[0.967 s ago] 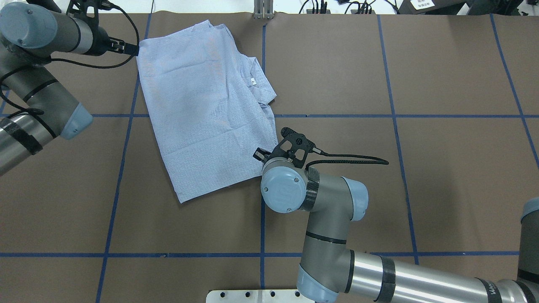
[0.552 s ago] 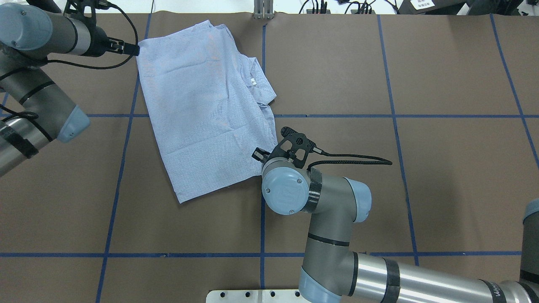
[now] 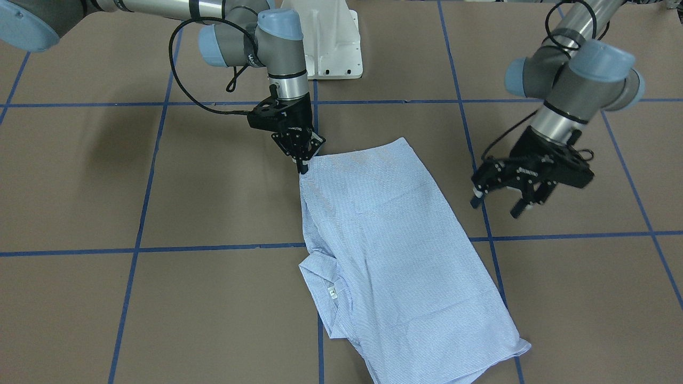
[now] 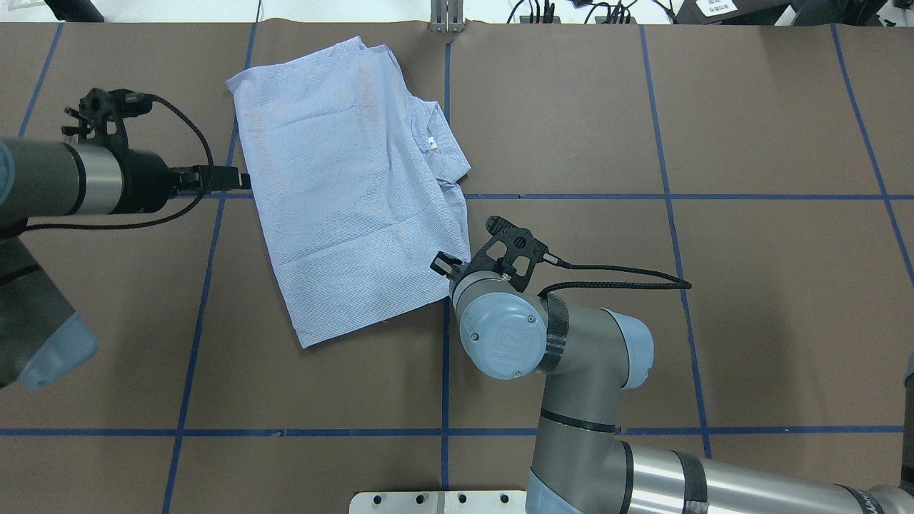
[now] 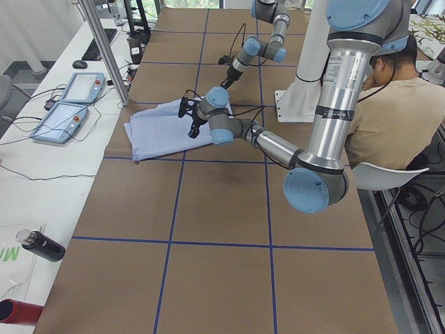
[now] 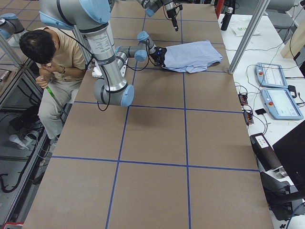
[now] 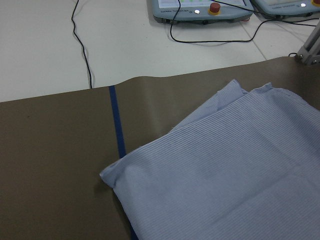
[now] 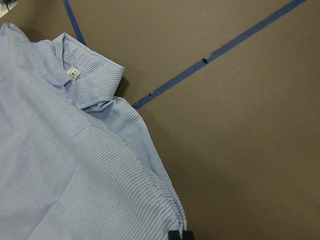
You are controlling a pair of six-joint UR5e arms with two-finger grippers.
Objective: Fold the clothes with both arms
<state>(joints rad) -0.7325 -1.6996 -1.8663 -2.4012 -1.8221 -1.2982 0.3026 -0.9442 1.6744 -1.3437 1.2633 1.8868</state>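
Note:
The clothes are one light blue striped shirt (image 4: 343,178), lying folded and flat on the brown table. Its collar with a white label (image 3: 332,292) points to the robot's right. My right gripper (image 3: 303,166) is shut on the shirt's near right corner; its black fingertips (image 8: 180,234) meet at the hem of the shirt (image 8: 65,165). In the overhead view the wrist hides that gripper. My left gripper (image 3: 494,208) hangs open above the table just off the shirt's (image 3: 395,256) left edge, holding nothing. The left wrist view shows only the far corner of the shirt (image 7: 225,175).
Blue tape lines cross the table. The white pedestal base (image 3: 331,37) stands at the robot's side. Control pendants (image 7: 200,10) and cables lie past the far edge, by a metal post (image 4: 446,14). A seated person (image 6: 47,62) is beside the robot.
My left gripper has left the shirt's far left corner and moved back toward the robot along the left edge. That corner now lies flat. The right arm shifted only slightly.

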